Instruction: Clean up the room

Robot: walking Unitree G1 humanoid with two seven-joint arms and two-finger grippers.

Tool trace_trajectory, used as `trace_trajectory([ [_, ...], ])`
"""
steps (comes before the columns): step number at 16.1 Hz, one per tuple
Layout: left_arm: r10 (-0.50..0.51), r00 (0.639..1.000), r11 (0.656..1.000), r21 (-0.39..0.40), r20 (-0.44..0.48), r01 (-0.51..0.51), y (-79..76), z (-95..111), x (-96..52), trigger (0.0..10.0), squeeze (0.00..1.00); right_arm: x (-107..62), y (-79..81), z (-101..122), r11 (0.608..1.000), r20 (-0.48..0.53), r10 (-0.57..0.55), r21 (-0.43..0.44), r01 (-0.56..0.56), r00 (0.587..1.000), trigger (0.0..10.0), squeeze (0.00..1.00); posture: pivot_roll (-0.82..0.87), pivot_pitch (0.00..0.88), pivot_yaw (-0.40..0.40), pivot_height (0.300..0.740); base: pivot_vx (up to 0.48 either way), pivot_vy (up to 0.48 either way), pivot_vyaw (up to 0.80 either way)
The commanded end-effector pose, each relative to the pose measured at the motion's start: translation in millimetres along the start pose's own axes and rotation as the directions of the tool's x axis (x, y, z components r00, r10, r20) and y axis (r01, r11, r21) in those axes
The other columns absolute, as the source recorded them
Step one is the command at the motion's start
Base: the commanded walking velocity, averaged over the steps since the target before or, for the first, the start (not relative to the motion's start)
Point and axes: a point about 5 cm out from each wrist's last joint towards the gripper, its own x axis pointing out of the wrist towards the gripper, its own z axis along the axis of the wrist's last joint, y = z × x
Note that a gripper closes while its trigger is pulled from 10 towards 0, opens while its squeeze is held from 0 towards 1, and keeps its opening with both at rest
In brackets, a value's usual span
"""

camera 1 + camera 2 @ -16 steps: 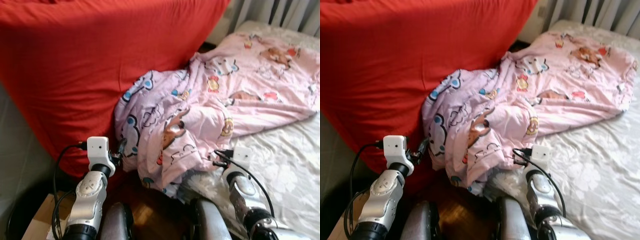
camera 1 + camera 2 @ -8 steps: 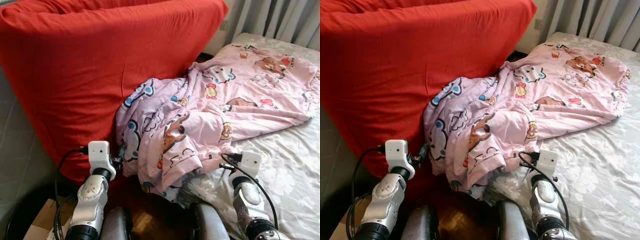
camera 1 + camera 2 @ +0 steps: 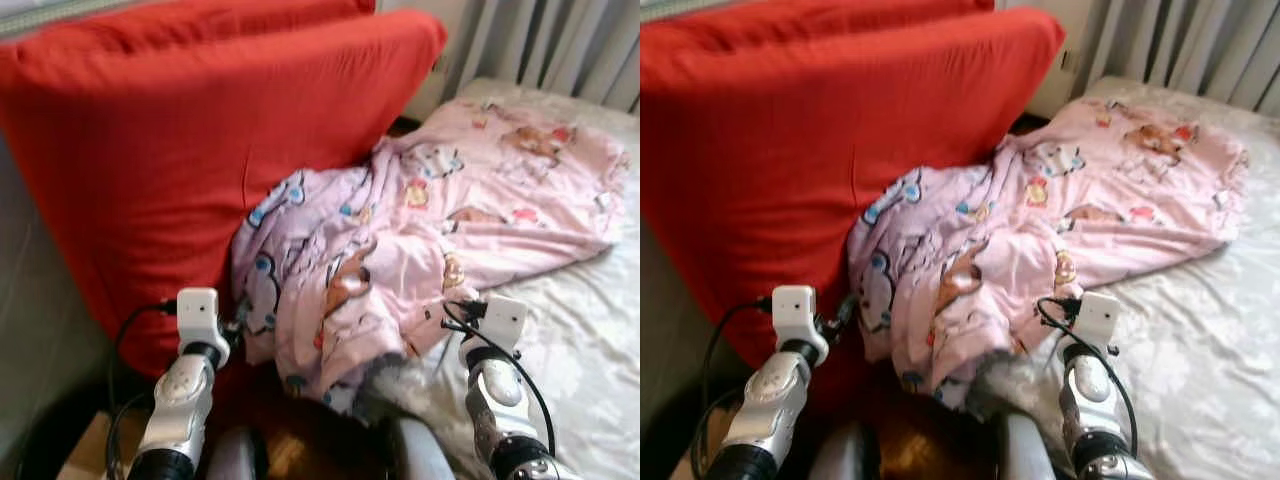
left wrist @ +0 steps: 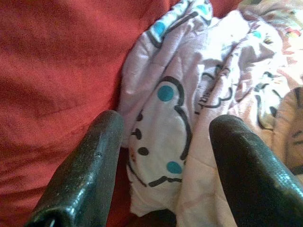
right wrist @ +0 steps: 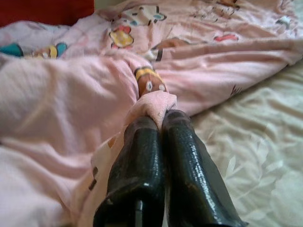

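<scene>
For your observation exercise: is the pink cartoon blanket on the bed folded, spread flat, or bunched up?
Bunched up. The pink blanket lies crumpled in folds against the red cushion, and the right gripper pinches a fold.

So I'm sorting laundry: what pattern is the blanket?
Pink blanket with cartoon animal prints, clearest in the right eye view.

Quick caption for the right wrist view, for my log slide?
Right gripper shut on a fold of pink cartoon-print blanket, above the white bedsheet.
</scene>
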Motion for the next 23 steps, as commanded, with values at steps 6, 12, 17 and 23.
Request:
trace_trajectory([
  [6, 0.053, 0.980, 0.998, 0.038, -0.191, -0.046, 17.5, -41.3, -11.6, 10.0, 0.00, -0.8, 6.8, 5.0, 0.999, 0.055, 0.024, -0.036, -0.022, 0.998, 10.0, 0.00, -0.08, 0.000, 0.008, 0.740, 0.000, 0.000, 0.00],
  [12, 0.133, 0.922, 0.990, 0.006, -0.363, -0.140, 31.4, -83.6, -41.1, 10.0, 0.00, -4.0, 12.2, 7.9, 0.997, 0.104, 0.065, -0.057, -0.059, 0.992, 10.0, 0.00, -0.07, 0.000, -0.002, 0.740, 0.000, 0.000, 0.00],
  [17, 0.092, 0.890, 0.995, -0.003, -0.447, -0.104, 23.6, -96.7, -45.2, 10.0, 0.00, -5.1, 22.6, 6.5, 0.996, 0.107, 0.084, -0.048, -0.079, 0.991, 10.0, 0.00, -0.05, 0.000, 0.001, 0.740, 0.000, 0.000, 0.00],
  [23, 0.219, 0.845, 0.955, -0.070, -0.487, -0.288, 46.3, -105.3, -59.1, 10.0, 0.00, -4.8, 21.0, 8.0, 0.996, 0.114, 0.075, -0.045, -0.070, 0.991, 10.0, 0.00, -0.05, 0.000, 0.006, 0.740, 0.000, 0.000, 0.00],
])
